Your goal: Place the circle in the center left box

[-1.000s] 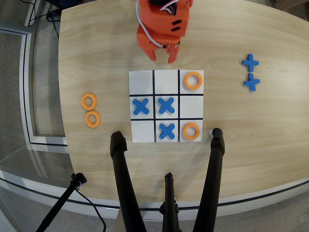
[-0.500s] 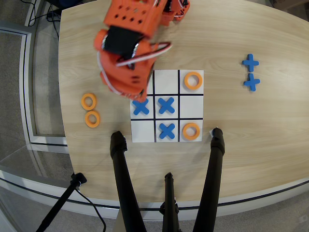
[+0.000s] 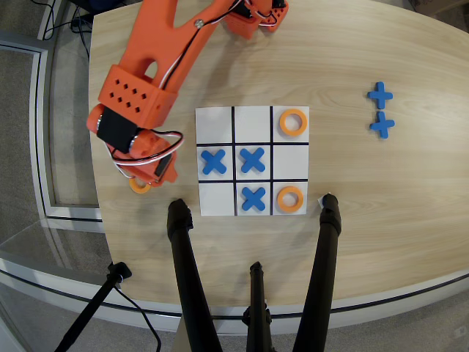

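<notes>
We have swung the pincer [image 3: 144, 176] from the board [image 3: 252, 160] onto the spare orange rings [image 3: 138, 186]; its grip is hidden.

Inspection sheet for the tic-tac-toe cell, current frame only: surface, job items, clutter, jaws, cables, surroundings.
Surface: light wooden table, rounded edge.
Job's things: white nine-square board; flat orange rings in top right and bottom right squares; blue plastic crosses in middle left, centre and bottom centre squares; middle right square bare. Two more orange rings left of board, mostly under the orange arm.
Clutter: two spare blue crosses at right.
Grippers: jaws hidden under the arm; state unreadable.
Cables: white and black wires on the arm's wrist.
Surroundings: black tripod legs over the near edge.
</notes>
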Controlling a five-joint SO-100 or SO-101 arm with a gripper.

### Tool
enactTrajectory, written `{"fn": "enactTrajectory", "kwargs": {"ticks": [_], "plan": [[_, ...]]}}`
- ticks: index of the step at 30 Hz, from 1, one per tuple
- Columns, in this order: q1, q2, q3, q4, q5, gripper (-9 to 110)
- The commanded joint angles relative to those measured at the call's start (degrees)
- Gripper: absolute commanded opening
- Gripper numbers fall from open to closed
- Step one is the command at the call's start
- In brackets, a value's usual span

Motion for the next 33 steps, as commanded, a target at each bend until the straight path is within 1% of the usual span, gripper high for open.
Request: {"fn": "enactTrajectory", "kwargs": {"ticks": [1, 9, 10, 16, 26, 33], "plan": [[1.05, -1.58, -3.43, -0.26, -1.41, 20], [3.96, -9.4, -10.02, -0.18, -4.31, 20], [4.31, -10.37, -10.99, -0.09, -4.66, 22], [6.59, -14.77, -16.52, 3.08, -7.91, 23], [7.56, -17.14, -16.35, 6.15, -9.4, 24], [7.47, -19.51, -16.87, 5.98, -9.4, 24]]}}
